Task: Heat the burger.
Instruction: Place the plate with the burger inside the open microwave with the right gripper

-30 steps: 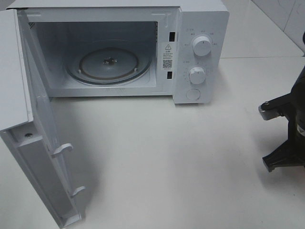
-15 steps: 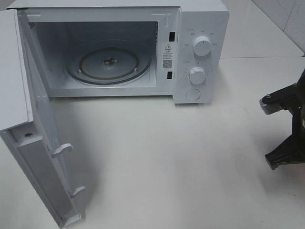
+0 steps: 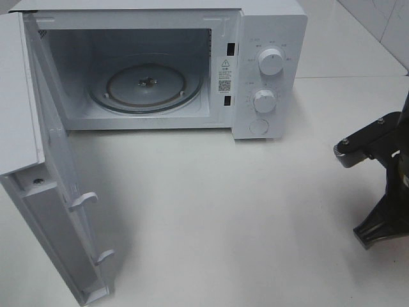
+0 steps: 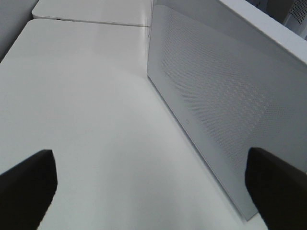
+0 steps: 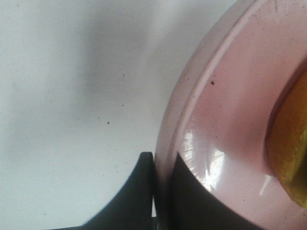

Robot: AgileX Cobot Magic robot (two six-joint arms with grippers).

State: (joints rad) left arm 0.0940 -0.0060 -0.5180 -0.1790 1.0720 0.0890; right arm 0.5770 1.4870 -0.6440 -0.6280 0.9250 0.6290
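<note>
While the microwave (image 3: 268,38) and its door (image 3: 38,192) have not stirred over the last second, the right arm (image 3: 383,185) at the 3 o'clock edge of the high view has: its black jointed bracket now reaches further in toward the middle of the table (image 3: 223,211) than it did. The right gripper (image 5: 160,160) has kept its narrow pinch throughout, and the wrist view shows what it is pinching: the raised rim of the pink plate (image 5: 225,96), caught between the two dark fingers. The burger (image 5: 290,143) sits on that plate, seen only as a sliver of golden yellow at the picture's edge (the high view does not catch plate or burger at all; both lie beyond its 3 o'clock border). My reading is that the carry toward the oven has just begun, with nearly all of the travel left.

The cavity at 11 o'clock stands open, its glass turntable (image 3: 146,86) bare. The door hangs wide toward 8 o'clock. The left gripper (image 4: 151,177) is spread wide and holds nothing; it hangs near the door's perforated outer face (image 4: 216,105).

Between arm and cavity stands the control panel with its upper knob (image 3: 271,62) and lower knob (image 3: 264,100), at 1 o'clock, so the plate would need to swing round in front of it. A rim-only pinch could let the plate tip and the tall burger slide.
</note>
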